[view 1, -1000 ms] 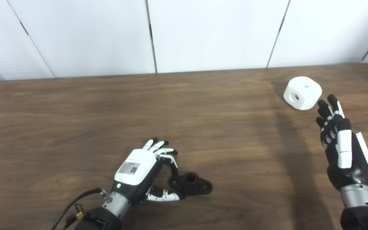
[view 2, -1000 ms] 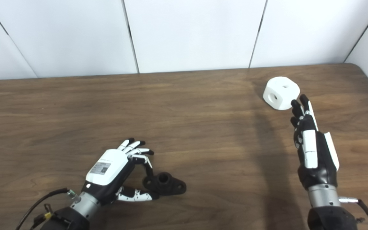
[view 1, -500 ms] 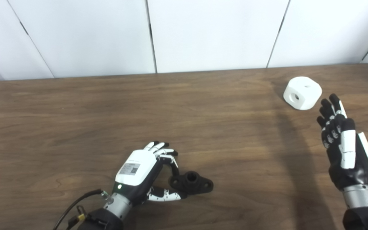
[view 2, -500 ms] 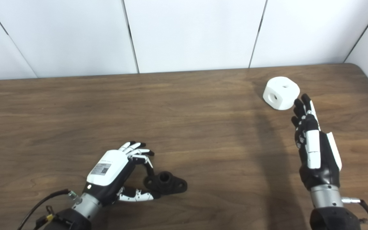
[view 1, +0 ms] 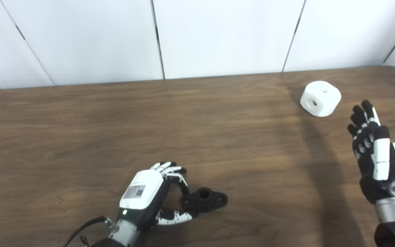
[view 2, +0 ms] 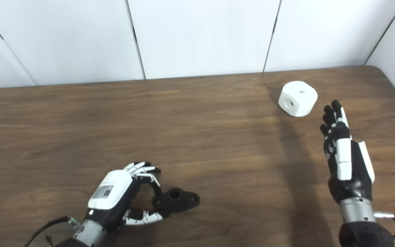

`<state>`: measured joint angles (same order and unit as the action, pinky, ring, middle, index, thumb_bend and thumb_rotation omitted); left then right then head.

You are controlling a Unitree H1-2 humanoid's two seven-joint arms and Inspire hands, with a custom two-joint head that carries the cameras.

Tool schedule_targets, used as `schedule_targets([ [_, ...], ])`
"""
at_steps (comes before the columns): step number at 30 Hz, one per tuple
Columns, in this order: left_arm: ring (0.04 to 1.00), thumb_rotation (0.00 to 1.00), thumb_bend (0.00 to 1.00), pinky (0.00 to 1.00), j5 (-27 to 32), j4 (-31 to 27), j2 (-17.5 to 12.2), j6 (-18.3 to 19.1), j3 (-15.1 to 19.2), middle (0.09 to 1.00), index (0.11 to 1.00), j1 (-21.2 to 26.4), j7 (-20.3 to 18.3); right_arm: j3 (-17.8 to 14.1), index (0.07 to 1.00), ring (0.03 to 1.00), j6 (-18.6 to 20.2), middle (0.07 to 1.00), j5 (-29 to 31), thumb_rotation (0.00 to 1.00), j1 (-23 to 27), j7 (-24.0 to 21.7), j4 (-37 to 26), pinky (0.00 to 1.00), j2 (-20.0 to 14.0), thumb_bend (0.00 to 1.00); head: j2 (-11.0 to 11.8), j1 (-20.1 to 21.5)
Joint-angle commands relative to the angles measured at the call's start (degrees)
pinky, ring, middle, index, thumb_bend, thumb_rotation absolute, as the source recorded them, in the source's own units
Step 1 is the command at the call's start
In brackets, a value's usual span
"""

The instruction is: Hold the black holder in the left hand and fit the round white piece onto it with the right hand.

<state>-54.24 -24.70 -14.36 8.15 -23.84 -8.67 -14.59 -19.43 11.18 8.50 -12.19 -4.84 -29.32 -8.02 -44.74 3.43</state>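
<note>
Black holder [view 1: 204,198] turned slightly; right robot hand [view 1: 377,156] has drifted from white piece [view 1: 320,97].

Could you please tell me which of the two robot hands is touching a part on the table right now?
The left robot hand: its fingers pinch the black holder's end. The right robot hand hovers open, apart from the round white piece.
</note>
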Motion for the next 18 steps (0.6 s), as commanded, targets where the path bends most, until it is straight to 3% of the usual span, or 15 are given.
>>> schedule_targets([
  [1,0.897,0.04,0.52,0.9,-0.6,1.1,-0.7,1.1,-0.4,0.795,0.484,-2.4,-3.0,-0.4,1.0,1.0,-0.7,0.989,0.7,1.0,-1.3,-0.4,-1.1,1.0,-2.8,0.6,0.0,0.0],
  [5,0.899,0.04,0.52,0.9,-0.3,1.4,-0.4,1.2,0.1,0.801,0.485,-2.7,-2.5,-0.2,1.0,1.0,-0.3,0.99,0.6,0.99,-0.8,0.4,-1.0,1.0,-3.9,0.64,0.5,0.3],
  [11,0.898,0.04,0.52,0.89,-0.1,2.3,-0.1,0.8,0.4,0.802,0.485,-2.6,-2.0,0.3,1.0,1.0,1.7,0.98,-1.3,0.9,1.2,1.6,-0.9,1.0,-5.4,0.64,1.0,1.3],
  [15,0.902,0.04,0.52,0.9,-0.3,2.5,0.0,1.2,0.4,0.806,0.485,-2.5,-2.5,1.5,1.0,1.0,2.8,0.971,-5.0,0.58,2.8,2.2,0.4,1.0,-6.5,0.59,1.5,2.1],
  [17,0.902,0.04,0.52,0.9,-0.2,2.7,0.1,1.1,0.4,0.807,0.485,-2.5,-2.3,2.9,0.999,0.991,3.1,0.973,-8.6,0.4,3.8,2.4,2.0,0.98,-7.6,0.65,1.5,2.1],
  [18,0.901,0.04,0.52,0.9,-0.3,2.9,0.0,0.9,0.4,0.806,0.485,-2.6,-2.1,3.7,0.997,0.987,3.1,0.972,-10.9,0.36,4.4,2.5,3.1,0.97,-8.3,0.67,2.1,2.5],
])
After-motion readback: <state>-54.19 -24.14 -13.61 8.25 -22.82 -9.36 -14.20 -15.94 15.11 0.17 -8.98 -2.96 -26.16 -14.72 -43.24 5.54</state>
